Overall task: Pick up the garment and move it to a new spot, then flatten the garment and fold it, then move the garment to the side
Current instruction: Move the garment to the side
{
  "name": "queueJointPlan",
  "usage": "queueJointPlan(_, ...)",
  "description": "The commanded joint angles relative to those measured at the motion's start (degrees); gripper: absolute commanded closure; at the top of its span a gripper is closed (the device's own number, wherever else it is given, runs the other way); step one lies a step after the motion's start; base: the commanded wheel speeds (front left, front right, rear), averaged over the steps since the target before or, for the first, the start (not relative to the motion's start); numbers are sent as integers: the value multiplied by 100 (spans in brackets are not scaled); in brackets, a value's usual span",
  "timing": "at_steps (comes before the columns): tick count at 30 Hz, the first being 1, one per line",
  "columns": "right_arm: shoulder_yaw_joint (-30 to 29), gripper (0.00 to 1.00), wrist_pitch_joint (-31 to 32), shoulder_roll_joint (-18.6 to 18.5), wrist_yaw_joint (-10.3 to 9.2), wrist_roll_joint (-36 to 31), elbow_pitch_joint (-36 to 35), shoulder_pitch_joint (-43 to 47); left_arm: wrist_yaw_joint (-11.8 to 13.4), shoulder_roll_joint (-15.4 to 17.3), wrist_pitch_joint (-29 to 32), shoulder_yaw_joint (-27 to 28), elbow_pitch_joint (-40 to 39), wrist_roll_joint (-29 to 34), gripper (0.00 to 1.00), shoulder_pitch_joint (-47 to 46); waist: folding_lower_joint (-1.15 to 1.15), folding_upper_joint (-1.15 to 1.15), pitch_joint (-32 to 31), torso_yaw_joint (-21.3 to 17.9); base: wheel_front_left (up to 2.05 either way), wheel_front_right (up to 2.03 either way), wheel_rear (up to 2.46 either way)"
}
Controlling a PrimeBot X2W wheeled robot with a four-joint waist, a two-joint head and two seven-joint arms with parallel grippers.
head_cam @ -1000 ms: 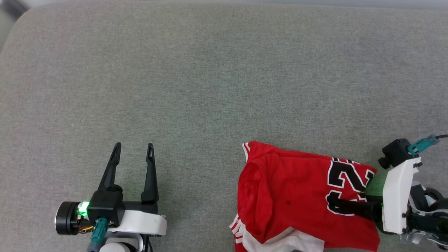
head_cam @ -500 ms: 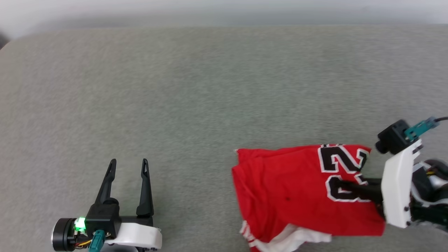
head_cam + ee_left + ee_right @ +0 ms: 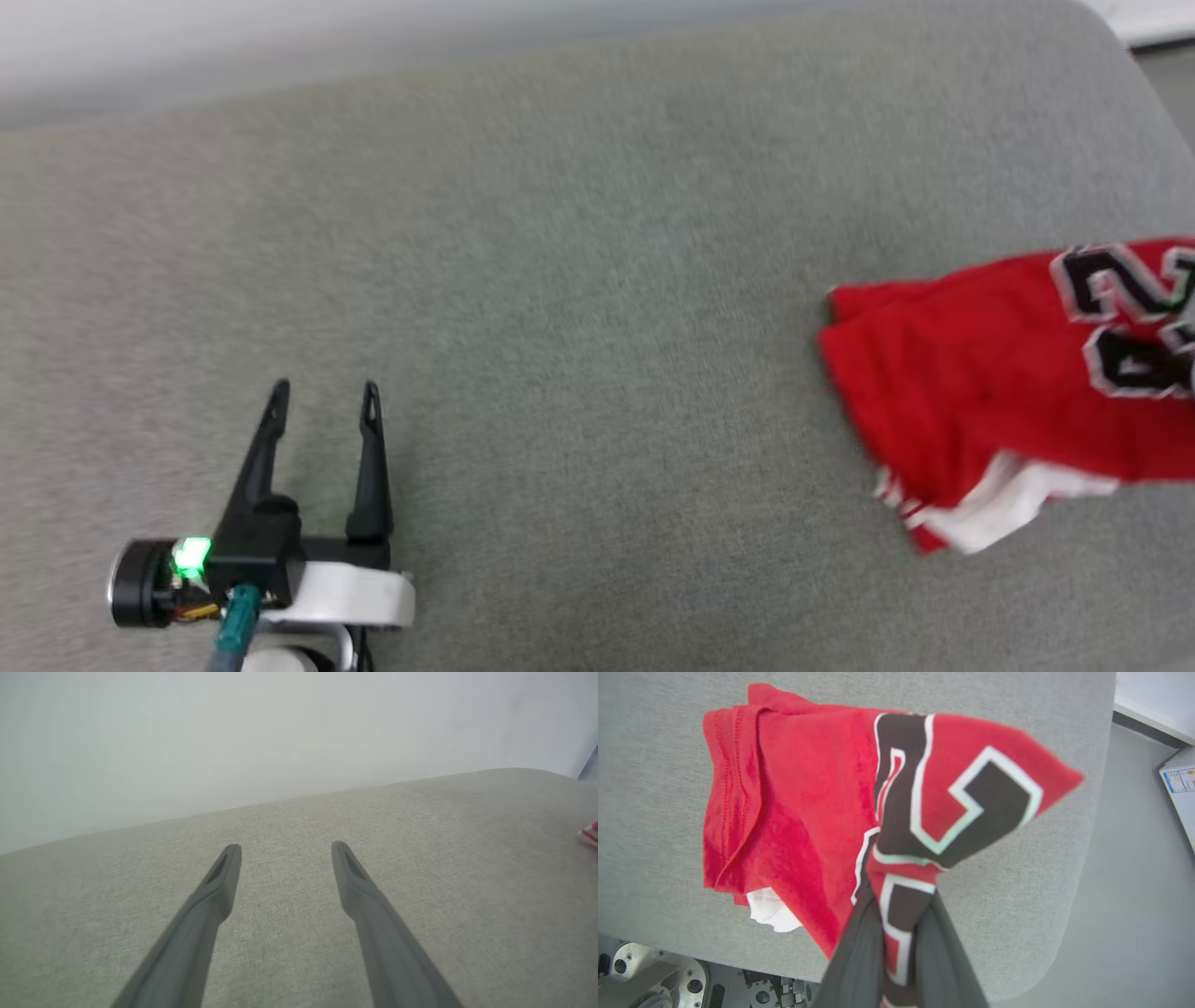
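The garment (image 3: 980, 392) sits at the right edge of the head view, a bunched red shirt running out of the frame, with black-and-white numerals at its upper right and a white sleeve with striped trim poking out at its lower edge. It is partly lifted off the grey table (image 3: 597, 280).

In the right wrist view the right end effector (image 3: 901, 914) rises from the bottom centre. Its two dark fingers (image 3: 859, 961) are pinched together on a fold of the garment (image 3: 798, 793) in the numbered area. From that pinch the cloth spreads up and to the left across the table (image 3: 654, 728), and a printed corner flares toward the upper right. The table's rounded edge and the floor (image 3: 1134, 905) lie to the right of it.

The left end effector (image 3: 325, 387) is at the lower left of the head view, well apart from the garment, fingers spread and holding nothing. In the left wrist view the left end effector (image 3: 286, 847) points over bare table (image 3: 420, 826), and a red-and-white sliver of the garment (image 3: 591, 834) shows at the far right edge.
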Motion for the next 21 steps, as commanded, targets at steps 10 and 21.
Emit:
queueJointPlan(10,-465,100,-887,-138,-6,-806,1849,-866,-63,357,-12,-57,-299,135,0,-623,0,0,1363,-335,0,0,0)
queueJointPlan(21,-1305,100,-1482,123,-7,-1650,3224,-1118,20,494,6,-144,-578,127,0,-789,0,0,1967,-196,0,0,0)
